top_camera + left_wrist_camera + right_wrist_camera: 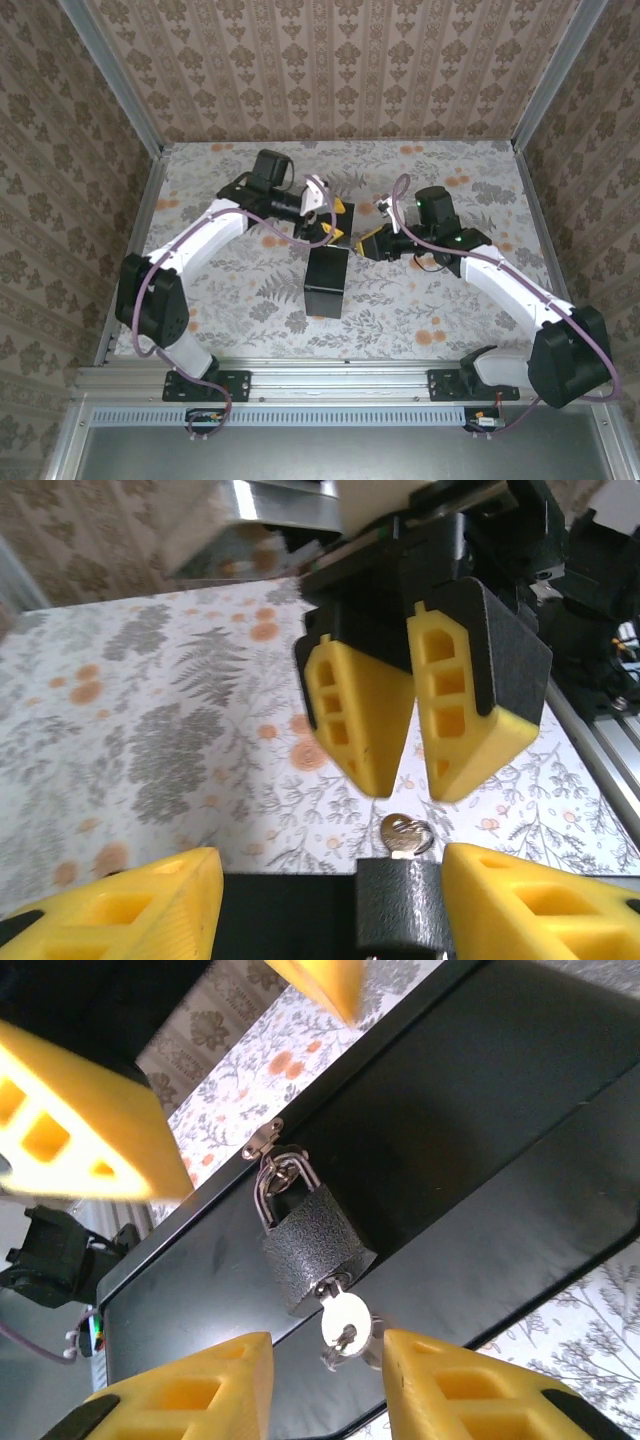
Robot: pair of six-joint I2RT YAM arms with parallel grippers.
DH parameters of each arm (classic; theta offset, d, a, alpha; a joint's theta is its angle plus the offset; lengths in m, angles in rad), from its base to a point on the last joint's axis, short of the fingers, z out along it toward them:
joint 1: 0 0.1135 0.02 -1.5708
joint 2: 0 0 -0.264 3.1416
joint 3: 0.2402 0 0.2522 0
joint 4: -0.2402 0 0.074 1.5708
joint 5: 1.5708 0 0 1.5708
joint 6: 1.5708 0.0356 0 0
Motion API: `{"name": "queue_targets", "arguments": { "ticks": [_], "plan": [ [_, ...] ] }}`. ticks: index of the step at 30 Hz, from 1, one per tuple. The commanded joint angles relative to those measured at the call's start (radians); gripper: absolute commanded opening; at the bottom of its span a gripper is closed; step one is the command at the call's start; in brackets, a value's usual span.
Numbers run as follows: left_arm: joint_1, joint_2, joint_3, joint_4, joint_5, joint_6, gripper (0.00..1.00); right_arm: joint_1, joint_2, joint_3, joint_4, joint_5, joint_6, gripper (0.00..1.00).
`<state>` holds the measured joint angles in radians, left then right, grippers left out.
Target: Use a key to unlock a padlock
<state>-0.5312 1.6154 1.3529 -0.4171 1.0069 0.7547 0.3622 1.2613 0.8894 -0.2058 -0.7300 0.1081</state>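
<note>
The black box [480,1110] stood on the flowered counter [150,710], near its middle, and both arms reached in toward the far end of the box from either side. On that end the padlock [312,1255] hung by its metal shackle [268,1185] from a small hasp [263,1141] on the box. The key [346,1317] sat in the bottom of the padlock, with its round head and a thin ring sticking out.

From the left wrist camera I saw the left tool [333,865] released, its two yellow fingers [110,905] standing wide apart. The dark body of the padlock lay between them, close beside one finger and well apart from the other. I could not tell if that near finger touched it.

The right tool [328,1345] was also released. Its fingers [470,1390] stood apart, with the head of the key just in front of the gap between the tips. In the left wrist view no finger of this tool pressed on the key, and its tips hung just above the key head.
</note>
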Motion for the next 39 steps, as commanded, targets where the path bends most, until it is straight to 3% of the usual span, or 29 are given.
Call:
{"name": "queue_targets", "arguments": {
  "ticks": [1,4,8,12,17,25,32,39],
  "plan": [
    [0.05,-0.066,-0.018,0.056,0.041,-0.126,0.6,-0.003,-0.028,0.047,-0.015,0.032,-0.037,0.34],
    [0.057,-0.094,-0.06,0.124,-0.02,-0.219,0.6,0.027,-0.028,0.072,-0.006,0.031,-0.123,0.36],
    [0.039,-0.138,-0.082,0.175,-0.353,-0.503,0.59,0.082,0.006,0.12,-0.062,0.087,-0.269,0.41],
    [0.002,-0.186,-0.122,0.078,-0.563,-0.69,0.61,0.134,0.041,0.133,-0.086,0.137,-0.391,0.45],
    [-0.006,-0.238,-0.159,-0.065,-0.71,-0.885,0.61,0.153,0.048,0.115,-0.085,0.148,-0.559,0.51],
    [-0.009,-0.285,-0.24,-0.077,-0.708,-0.973,0.62,0.134,0.117,0.18,-0.153,0.136,-0.649,0.52],
    [-0.003,-0.287,-0.275,-0.019,-0.698,-1.009,0.61,0.058,0.209,0.214,-0.113,-0.012,-0.467,0.56],
    [-0.004,-0.288,-0.269,-0.028,-0.679,-1.003,0.61,0.058,0.217,0.223,-0.152,-0.059,-0.461,0.56]
  ]
}}
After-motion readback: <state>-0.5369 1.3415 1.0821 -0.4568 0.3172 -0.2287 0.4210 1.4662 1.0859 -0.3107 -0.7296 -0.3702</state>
